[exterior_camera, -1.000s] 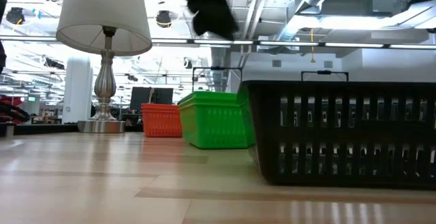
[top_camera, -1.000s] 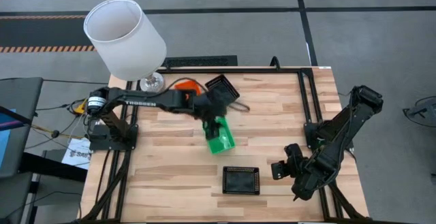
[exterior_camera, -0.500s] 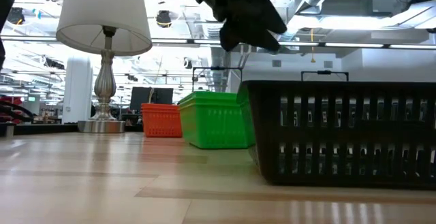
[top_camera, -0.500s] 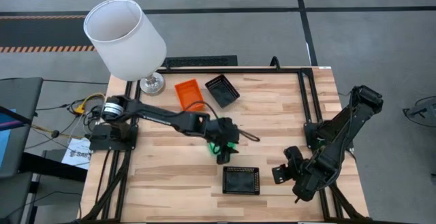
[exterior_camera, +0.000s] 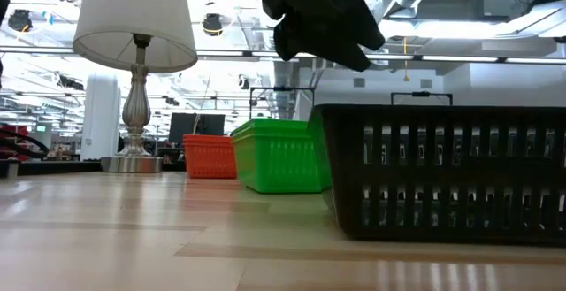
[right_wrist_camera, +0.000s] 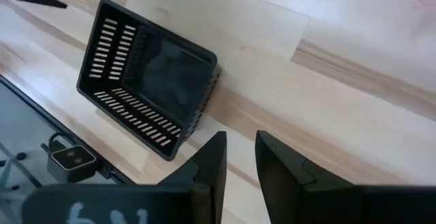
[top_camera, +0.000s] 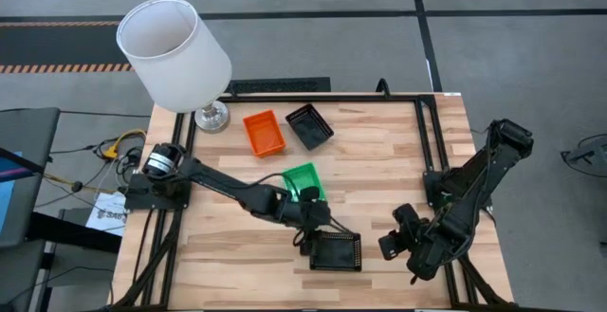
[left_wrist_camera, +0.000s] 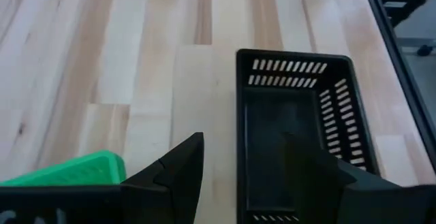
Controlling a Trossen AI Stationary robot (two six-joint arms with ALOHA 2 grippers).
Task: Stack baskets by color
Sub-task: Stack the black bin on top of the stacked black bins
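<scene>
From above, the left tool (top_camera: 313, 235) hangs over the near black basket (top_camera: 336, 251) at the tabletop's (top_camera: 379, 160) front edge, with the green basket (top_camera: 304, 182) just behind and the orange basket (top_camera: 264, 132) and second black basket (top_camera: 309, 126) near the lamp (top_camera: 175, 51). The right tool (top_camera: 396, 238) waits at the front right, fingers slightly apart.

Low view: the left tool hovers above that black basket's rim.

Left wrist view: fingers (left_wrist_camera: 178, 173) spread, empty, straddling the basket wall. Looks like a pickup is starting; next it should drop and pinch that wall, I'd guess.
</scene>
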